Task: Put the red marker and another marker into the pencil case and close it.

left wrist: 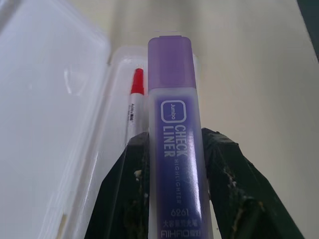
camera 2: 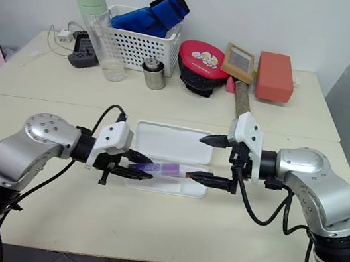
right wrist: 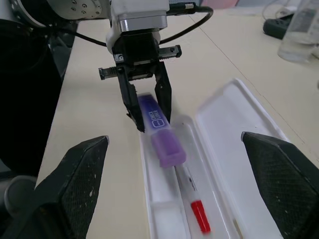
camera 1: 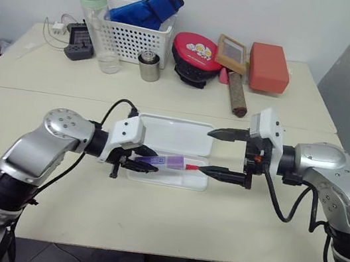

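Left gripper (right wrist: 145, 107) pinching purple highlighter (right wrist: 158, 130) over open pencil case (camera 1: 171, 145), red marker (right wrist: 192, 195) already in tray; right gripper (camera 1: 225, 154) spread wide at three o'clock. Lower parallel beside red marker, then release

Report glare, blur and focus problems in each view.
Left wrist view: the highlighter is sharp enough to read its print, while the pencil case lid beside it is washed out by glare and soft. Right wrist view: the right gripper's fingers are near and blurred; the left gripper and red marker are fairly clear. Head views: evenly lit, soft shadows.
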Robot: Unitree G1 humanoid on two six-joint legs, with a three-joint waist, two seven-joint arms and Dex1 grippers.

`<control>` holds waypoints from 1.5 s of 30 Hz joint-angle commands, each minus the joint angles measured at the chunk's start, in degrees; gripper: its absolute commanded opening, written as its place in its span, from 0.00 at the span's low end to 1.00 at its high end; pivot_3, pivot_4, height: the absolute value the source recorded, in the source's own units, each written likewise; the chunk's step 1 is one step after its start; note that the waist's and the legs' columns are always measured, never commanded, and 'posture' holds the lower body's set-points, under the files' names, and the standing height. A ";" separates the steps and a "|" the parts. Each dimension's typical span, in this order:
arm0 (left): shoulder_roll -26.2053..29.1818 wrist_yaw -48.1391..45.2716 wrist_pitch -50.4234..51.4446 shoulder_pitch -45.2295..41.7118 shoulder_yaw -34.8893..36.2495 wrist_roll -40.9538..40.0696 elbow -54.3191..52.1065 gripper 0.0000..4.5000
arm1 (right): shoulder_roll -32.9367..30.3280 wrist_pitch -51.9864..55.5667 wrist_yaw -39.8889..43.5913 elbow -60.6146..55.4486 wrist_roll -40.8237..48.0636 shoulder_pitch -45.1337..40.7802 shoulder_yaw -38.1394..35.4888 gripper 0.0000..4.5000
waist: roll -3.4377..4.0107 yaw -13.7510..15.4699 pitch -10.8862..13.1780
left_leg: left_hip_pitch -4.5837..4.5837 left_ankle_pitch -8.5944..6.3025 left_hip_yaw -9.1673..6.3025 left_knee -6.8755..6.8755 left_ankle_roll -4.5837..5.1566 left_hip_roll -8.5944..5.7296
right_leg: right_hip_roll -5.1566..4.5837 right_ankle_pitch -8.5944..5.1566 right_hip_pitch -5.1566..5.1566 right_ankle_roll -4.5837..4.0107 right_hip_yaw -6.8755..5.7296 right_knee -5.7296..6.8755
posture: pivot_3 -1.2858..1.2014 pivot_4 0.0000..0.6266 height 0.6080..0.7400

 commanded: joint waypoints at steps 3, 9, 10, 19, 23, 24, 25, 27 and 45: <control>-0.09 -3.56 -6.58 -3.04 -4.16 6.48 7.61 0.27 | -1.26 0.80 -2.96 -5.01 1.82 1.32 -3.59 1.00 | 0.00 -0.09 0.00 | 0.03 0.00 -0.02 0.01 0.01 0.03 | 0.11 0.01 -0.01 -0.02 0.02 0.05 | 0.52 0.24 1.00; -0.59 -5.37 -7.89 -3.91 -4.13 7.84 11.29 0.27 | -0.99 1.94 -6.05 -7.05 3.02 2.60 -4.56 1.00 | 0.00 0.22 0.00 | -0.04 0.00 -0.09 0.04 0.01 0.10 | 0.10 0.01 0.00 -0.02 -0.02 0.00 | 0.52 0.24 1.00; -0.96 -5.27 -7.87 -4.00 -4.22 8.02 11.34 0.27 | -1.11 1.93 -6.29 -7.22 3.24 2.78 -4.60 1.00 | 0.00 0.21 0.00 | -0.03 0.00 -0.09 0.04 0.01 0.09 | 0.07 0.01 0.00 -0.02 0.01 0.01 | 0.52 0.24 1.00; -2.42 -5.65 -8.54 -4.46 -4.31 9.56 10.93 0.27 | -1.26 1.72 -7.65 -7.39 4.32 2.68 -4.16 1.00 | 0.00 0.15 0.00 | -0.02 0.00 -0.13 0.05 0.01 0.08 | 0.04 0.01 0.00 -0.02 -0.01 0.02 | 0.52 0.24 1.00; -2.92 -5.68 -8.57 -5.06 -4.68 10.33 11.56 0.27 | -1.28 1.72 -8.00 -7.45 4.70 2.70 -4.01 1.00 | 0.00 0.16 0.00 | -0.03 0.00 -0.13 0.05 0.01 0.07 | 0.04 0.01 0.00 -0.02 -0.01 0.02 | 0.52 0.24 1.00; -3.23 -5.67 -8.46 -5.32 -4.77 10.44 11.71 0.27 | -1.29 1.71 -8.09 -7.55 4.86 2.90 -4.06 1.00 | 0.00 0.17 0.00 | -0.03 0.00 -0.14 0.05 0.01 0.07 | 0.04 0.01 0.00 -0.02 -0.01 0.02 | 0.52 0.24 1.00; -3.45 -5.73 -8.45 -5.52 -4.77 10.54 11.92 0.27 | -1.26 1.71 -8.21 -7.56 4.94 2.93 -4.01 1.00 | 0.00 0.16 0.00 | -0.03 0.00 -0.13 0.05 0.01 0.07 | 0.04 0.01 0.00 -0.02 -0.01 0.02 | 0.52 0.24 1.00; -3.83 -5.94 -8.26 -5.87 -4.85 10.81 12.13 0.27 | -1.27 1.70 -8.42 -7.60 5.11 3.00 -4.00 1.00 | 0.00 0.17 0.00 | -0.03 0.01 -0.12 0.05 0.01 0.06 | 0.04 0.01 0.00 -0.02 -0.01 0.02 | 0.52 0.24 1.00; -5.57 -6.67 -7.35 -6.77 -4.33 10.72 13.34 0.46 | -1.36 1.63 -9.02 -7.58 5.43 3.04 -3.74 1.00 | 0.00 0.15 0.00 | -0.03 0.01 -0.14 0.07 0.01 0.07 | 0.04 0.01 0.00 -0.02 -0.01 0.03 | 0.52 0.24 1.00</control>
